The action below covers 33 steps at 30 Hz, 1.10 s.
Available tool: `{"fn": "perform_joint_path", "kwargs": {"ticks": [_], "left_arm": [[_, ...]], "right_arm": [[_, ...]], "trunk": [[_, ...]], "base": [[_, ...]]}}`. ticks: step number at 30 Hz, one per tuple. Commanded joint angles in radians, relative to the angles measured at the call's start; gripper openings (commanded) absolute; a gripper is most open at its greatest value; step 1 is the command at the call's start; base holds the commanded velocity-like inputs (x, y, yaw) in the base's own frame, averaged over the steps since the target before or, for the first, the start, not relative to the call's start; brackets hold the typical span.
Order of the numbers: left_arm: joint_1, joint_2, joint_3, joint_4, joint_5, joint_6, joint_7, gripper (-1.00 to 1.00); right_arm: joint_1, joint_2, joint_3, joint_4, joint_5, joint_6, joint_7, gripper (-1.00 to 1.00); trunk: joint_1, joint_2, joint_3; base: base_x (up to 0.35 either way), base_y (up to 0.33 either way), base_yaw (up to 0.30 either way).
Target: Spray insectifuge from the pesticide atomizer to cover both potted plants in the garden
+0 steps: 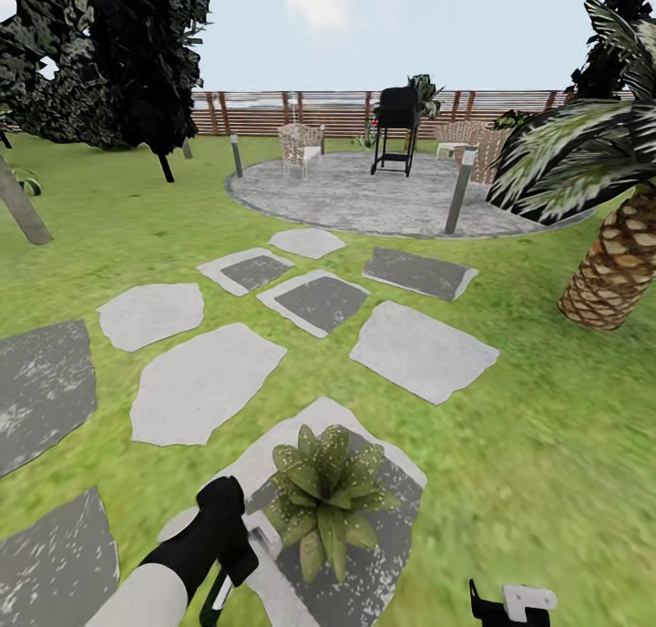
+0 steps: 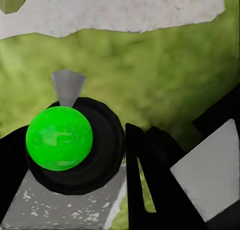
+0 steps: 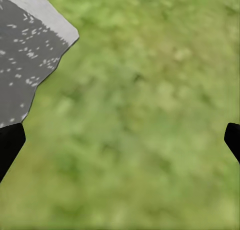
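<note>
One potted plant sits on a grey stepping stone near the bottom of the head view. Fine white insectifuge specks dot its broad green leaves. Just to its left, my left gripper is shut on the pesticide atomizer, whose whitish nozzle points toward the plant. In the left wrist view the atomizer shows a bright green, dark-rimmed body and a grey nozzle between the black fingers. My right gripper is low at the right, open over grass. The second potted plant is out of view.
Several flat stepping stones lead over the lawn to a round paved patio with wicker chairs, a black grill and short posts. A striped-leaf palm stands at the right, dark trees at the left, and a slatted fence behind.
</note>
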Motion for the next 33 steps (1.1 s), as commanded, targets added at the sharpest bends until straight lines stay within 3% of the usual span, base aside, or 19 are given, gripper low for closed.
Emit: {"fn": "perform_joint_path", "kwargs": {"ticks": [1, 5, 8, 10, 15, 26, 29, 33], "left_arm": [[-0.002, -0.002, -0.001, -0.002, -0.030, 0.007, -0.016, -1.00], [0.002, 0.005, -0.002, -0.001, -0.074, 0.002, -0.079, -1.00], [0.007, 0.054, -0.001, -0.001, -0.072, -0.003, -0.101, -1.00], [0.003, 0.063, -0.001, -0.004, -0.072, -0.002, -0.119, -1.00], [-0.006, 0.033, -0.002, -0.015, -0.080, 0.000, -0.142, -1.00], [-0.026, 0.017, -0.001, -0.018, -0.083, 0.012, -0.133, -1.00], [-0.026, -0.005, -0.001, -0.018, -0.120, 0.013, -0.130, -1.00], [-0.026, -0.008, 0.000, -0.017, -0.154, 0.015, -0.130, -1.00]], "right_arm": [[-0.001, 0.000, -0.007, 0.001, 0.011, -0.003, -0.004, 1.00], [-0.001, 0.000, -0.007, 0.001, 0.011, -0.002, -0.004, 1.00], [-0.001, 0.000, -0.007, 0.001, 0.011, -0.002, -0.003, 1.00], [-0.001, 0.000, -0.007, 0.001, 0.010, -0.002, -0.004, 1.00], [-0.001, 0.000, -0.007, 0.001, 0.010, -0.001, -0.003, 1.00], [-0.001, 0.001, -0.007, 0.001, 0.010, -0.002, -0.003, 1.00], [-0.001, 0.001, -0.007, 0.001, 0.010, -0.001, -0.003, 1.00], [-0.001, 0.001, -0.007, 0.001, 0.011, -0.002, -0.003, 1.00]], "trunk": [[0.000, 0.000, -0.001], [0.000, 0.000, -0.001], [0.000, 0.000, -0.001], [0.000, 0.000, -0.001], [0.000, 0.000, -0.001], [0.000, 0.000, -0.001], [0.000, 0.000, -0.001], [0.000, 0.000, -0.001]], "base": [[0.000, 0.000, 0.000], [0.000, 0.000, 0.000], [0.000, 0.000, 0.000], [0.000, 0.000, 0.000], [0.000, 0.000, 0.000], [0.075, -0.068, 0.103], [0.060, -0.256, 0.056], [0.006, -0.271, 0.006]]}}
